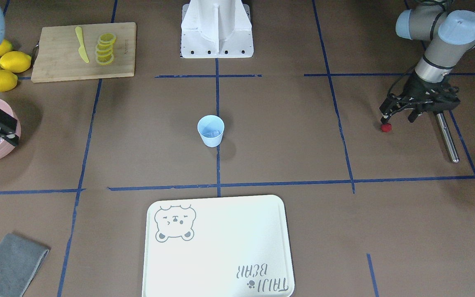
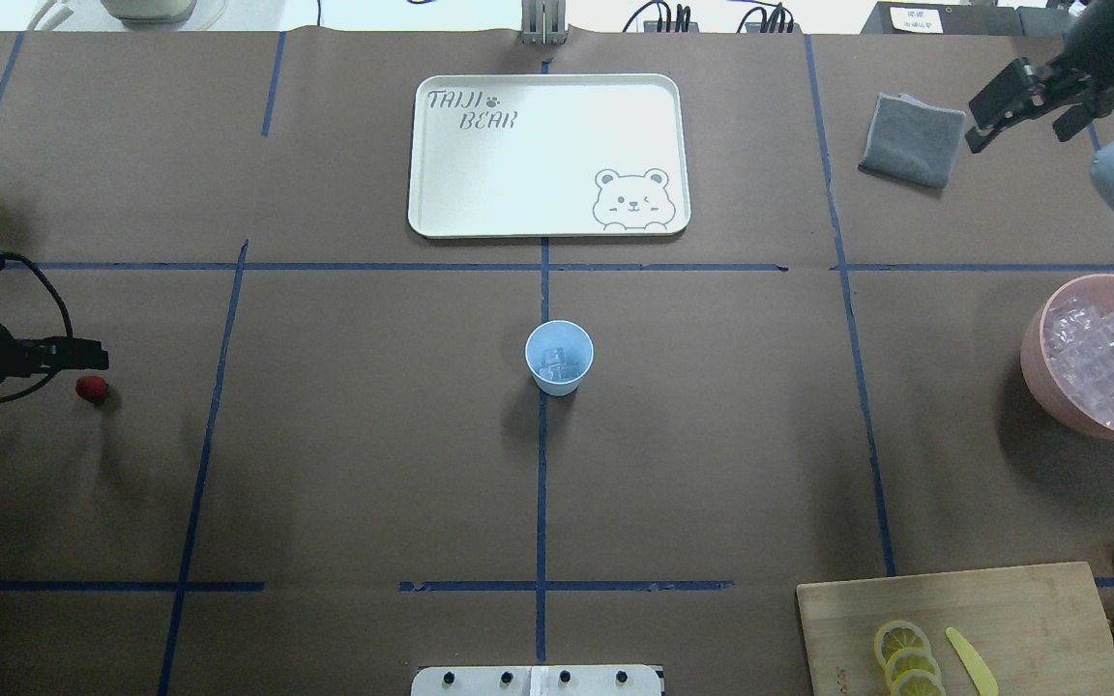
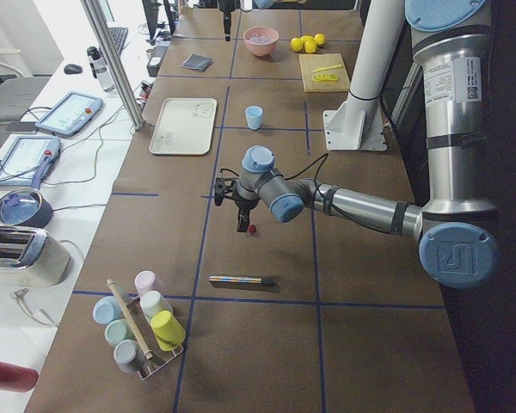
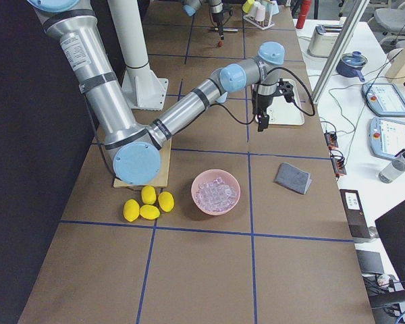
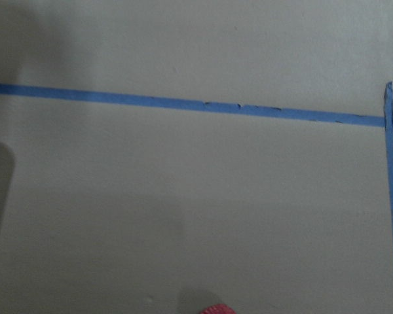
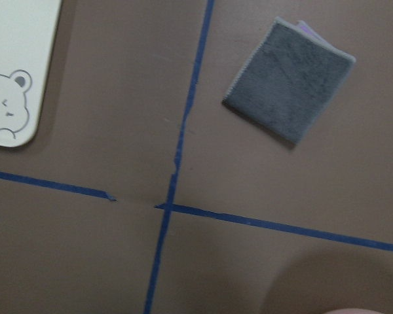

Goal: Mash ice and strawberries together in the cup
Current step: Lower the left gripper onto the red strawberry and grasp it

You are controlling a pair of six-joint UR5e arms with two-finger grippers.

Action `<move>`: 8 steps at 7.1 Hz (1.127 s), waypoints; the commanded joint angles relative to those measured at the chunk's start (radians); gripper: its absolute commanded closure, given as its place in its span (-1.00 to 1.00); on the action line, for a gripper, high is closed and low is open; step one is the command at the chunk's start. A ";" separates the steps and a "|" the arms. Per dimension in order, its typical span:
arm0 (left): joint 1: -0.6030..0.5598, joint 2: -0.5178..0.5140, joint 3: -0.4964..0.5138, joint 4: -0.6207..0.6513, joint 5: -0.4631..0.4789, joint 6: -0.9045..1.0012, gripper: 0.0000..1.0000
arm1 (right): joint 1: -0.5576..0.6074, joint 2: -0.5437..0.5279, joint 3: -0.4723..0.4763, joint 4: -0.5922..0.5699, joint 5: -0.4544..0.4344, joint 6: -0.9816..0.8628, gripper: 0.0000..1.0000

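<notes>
Two arms: both out over the table, nothing held in either.
Clock ref: overhead view, cup at dial centre, 12 = edge far from the robot.
Left arm: reaches low toward 9 o'clock, forearm near level, wrist bent so the left gripper [image 1: 396, 119] points down at the table.
Left fingers: apart, nothing between them. One tip is just above the strawberry [image 1: 386, 127]; can't tell if it touches.
Right arm: extended toward 1–2 o'clock, right gripper [image 2: 1016, 135] hanging high and pointing down. Its wrist camera looks down on the grey cloth [image 2: 910, 140] and a tray corner.
Right fingers: apart, empty.
Writing: "TAIJI BEAR" plus a winking bear drawing on the white tray [image 2: 547, 155]. The sticker on the near arm's upper link in the left side view is too small to read.
Cup [image 2: 559, 358]: table centre, on the blue tape line, upright, long axis vertical, mouth up.
Ice [image 2: 557, 367]: a few cubes at the cup's bottom.
Strawberry place: 9 o'clock, well apart from the cup. It is rounded, so can't tell which way it points.
Metal rod [image 1: 447, 138]: lies flat by the left gripper, long axis roughly 12–6, all of it clear of the gripper.
Tray place: 12 o'clock.
Pink bowl [image 2: 1036, 338]: 3 o'clock, heaped with more ice.
Cutting board [image 2: 1002, 619]: 4–5 o'clock, holds lemon slices [image 2: 905, 652] and a yellow knife [image 2: 971, 662]. Whole lemons [image 1: 0, 68] sit beside it.
</notes>
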 commanded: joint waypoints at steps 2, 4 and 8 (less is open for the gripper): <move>0.056 -0.028 0.074 -0.032 0.043 -0.031 -1.00 | 0.105 -0.135 -0.006 0.002 0.010 -0.216 -0.99; 0.056 -0.033 0.090 -0.027 0.041 -0.025 -0.98 | 0.121 -0.162 -0.005 0.003 0.010 -0.227 -0.99; 0.054 -0.030 0.093 -0.025 0.041 -0.022 -0.48 | 0.122 -0.159 -0.003 0.003 0.010 -0.220 -0.99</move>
